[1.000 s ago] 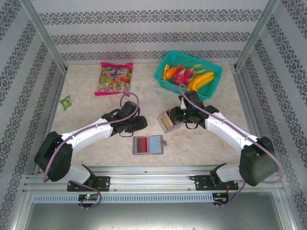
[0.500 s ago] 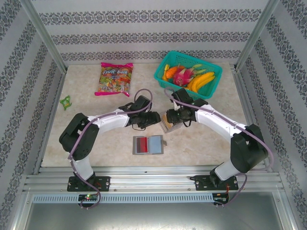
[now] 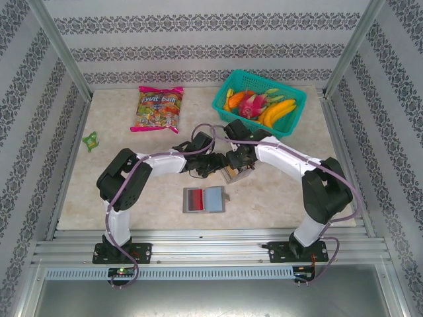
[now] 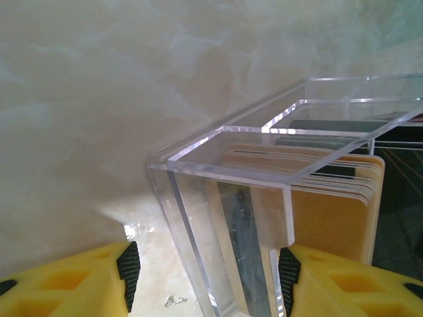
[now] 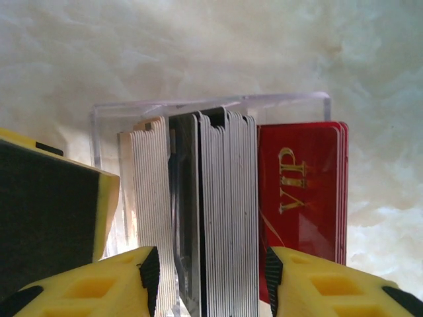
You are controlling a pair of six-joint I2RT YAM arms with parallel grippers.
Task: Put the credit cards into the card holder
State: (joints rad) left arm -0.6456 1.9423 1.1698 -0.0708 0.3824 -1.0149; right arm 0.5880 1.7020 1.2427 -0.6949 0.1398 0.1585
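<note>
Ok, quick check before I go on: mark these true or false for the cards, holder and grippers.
1. The left gripper and right gripper are both at the clear box: true.
2. Red VIP cards stand on edge by the right gripper: true.
3. The card holder lies shut: false, it lies open, apart from both grippers.
4. The fruit basket sits far left: false, it is far right; the candy bag is far left.

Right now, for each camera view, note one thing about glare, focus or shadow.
Top external: even light, sharp, faint shadows on the table. Left wrist: glare lines along the clear acrylic box edges, a bright patch on the table beside it. Right wrist: the stacked cards are crisp, gold lettering on the red VIP card readable, table behind soft.
</note>
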